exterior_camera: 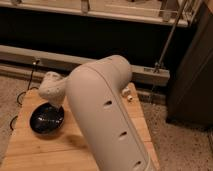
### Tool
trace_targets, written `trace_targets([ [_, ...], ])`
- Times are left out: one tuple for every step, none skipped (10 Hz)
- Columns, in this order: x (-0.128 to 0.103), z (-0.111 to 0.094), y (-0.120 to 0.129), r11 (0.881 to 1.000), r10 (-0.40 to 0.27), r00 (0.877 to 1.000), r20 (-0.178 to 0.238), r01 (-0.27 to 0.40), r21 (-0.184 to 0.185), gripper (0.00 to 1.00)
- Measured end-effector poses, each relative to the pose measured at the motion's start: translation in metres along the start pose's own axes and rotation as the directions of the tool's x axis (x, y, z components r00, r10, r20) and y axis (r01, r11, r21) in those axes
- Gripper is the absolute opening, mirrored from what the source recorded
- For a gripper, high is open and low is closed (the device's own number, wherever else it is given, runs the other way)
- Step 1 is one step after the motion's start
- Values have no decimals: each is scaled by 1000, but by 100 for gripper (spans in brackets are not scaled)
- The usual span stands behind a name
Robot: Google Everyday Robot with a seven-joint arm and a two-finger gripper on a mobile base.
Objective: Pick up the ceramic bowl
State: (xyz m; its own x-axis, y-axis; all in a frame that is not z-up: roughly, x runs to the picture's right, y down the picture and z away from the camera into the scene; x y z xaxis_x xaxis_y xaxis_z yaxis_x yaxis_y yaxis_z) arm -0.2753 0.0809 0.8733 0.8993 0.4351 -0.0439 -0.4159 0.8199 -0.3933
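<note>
The ceramic bowl (46, 120) is round, shallow and glossy black. It sits on the left part of the wooden table (45, 152). My large white arm (107, 115) fills the middle of the view and bends left to a rounded wrist (52, 86). The gripper (57, 108) hangs down from that wrist at the bowl's far right rim, mostly hidden by the arm. The white paper cup is out of view.
A small white object (127, 95) lies on the table just right of the arm. A metal rail (55, 56) runs behind the table. A dark cabinet (192, 70) stands at the right. A black cable (21, 97) lies on the speckled floor at the left.
</note>
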Motion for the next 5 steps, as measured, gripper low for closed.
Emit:
trace_targets([
  [9, 0, 2, 1000, -12, 1000, -11, 12, 8, 0],
  [20, 7, 9, 1000, -24, 999, -36, 24, 4, 0],
  [26, 12, 15, 1000, -29, 998, -50, 29, -1, 0],
  [33, 18, 20, 999, -37, 997, -71, 37, -4, 0],
  [38, 23, 25, 999, -41, 995, -88, 40, -9, 0],
])
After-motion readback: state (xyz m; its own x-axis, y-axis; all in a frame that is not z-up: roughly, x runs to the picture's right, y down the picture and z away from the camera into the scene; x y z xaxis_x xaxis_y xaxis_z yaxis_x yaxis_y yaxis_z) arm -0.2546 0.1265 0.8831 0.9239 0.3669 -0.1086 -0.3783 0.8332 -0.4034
